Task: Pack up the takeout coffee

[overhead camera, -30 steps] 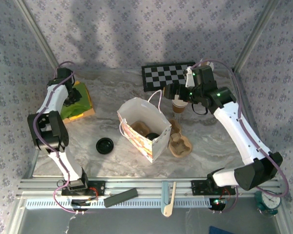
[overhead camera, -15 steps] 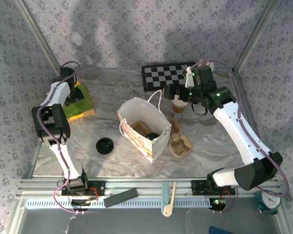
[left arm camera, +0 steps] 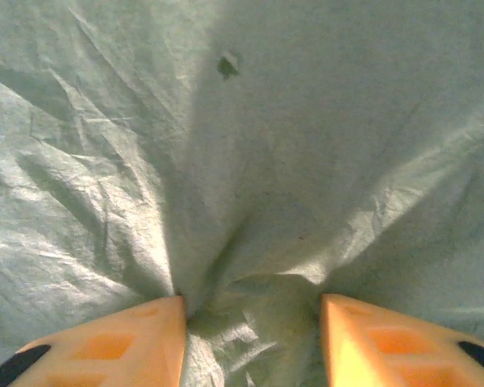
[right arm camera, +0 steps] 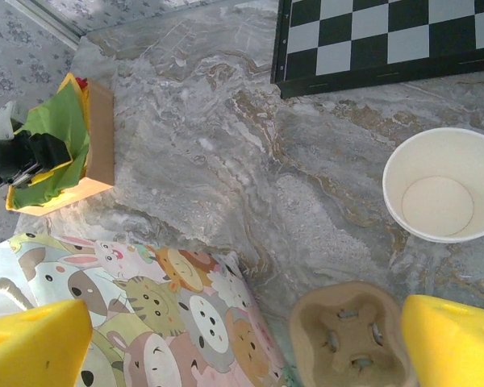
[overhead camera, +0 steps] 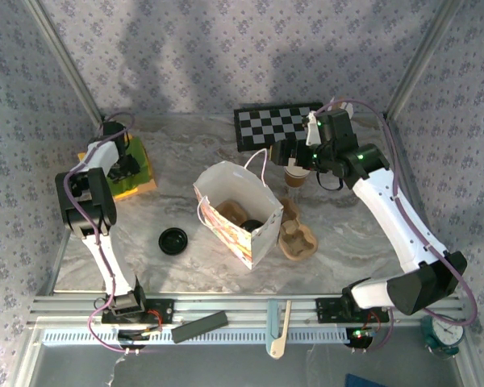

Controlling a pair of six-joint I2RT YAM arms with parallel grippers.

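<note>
The takeout coffee cup (overhead camera: 297, 175) stands uncovered behind the bag, a tan cup with a white rim; the right wrist view shows it empty (right arm camera: 441, 184). A round black lid (overhead camera: 174, 240) lies flat on the table left of the bag. My right gripper (overhead camera: 294, 153) hovers above the cup, wide open (right arm camera: 242, 347), with nothing between its yellow fingers. My left gripper (overhead camera: 121, 165) is at the far left, pressed down into green tissue paper (left arm camera: 250, 161). Its orange fingers (left arm camera: 137, 343) stand apart with a fold of paper bunched between them (left arm camera: 250, 339).
An open cartoon-print paper bag (overhead camera: 234, 211) stands mid-table, with dark and brown things inside. A brown pulp cup tray (overhead camera: 297, 239) lies right of it. A checkerboard (overhead camera: 274, 125) lies at the back. The green paper sits in an orange box (right arm camera: 97, 137) at the far left.
The left arm's elbow has swung back and inward while its gripper stayed on the green paper, opening and partly closing again. The right arm and the cup have not moved.
</note>
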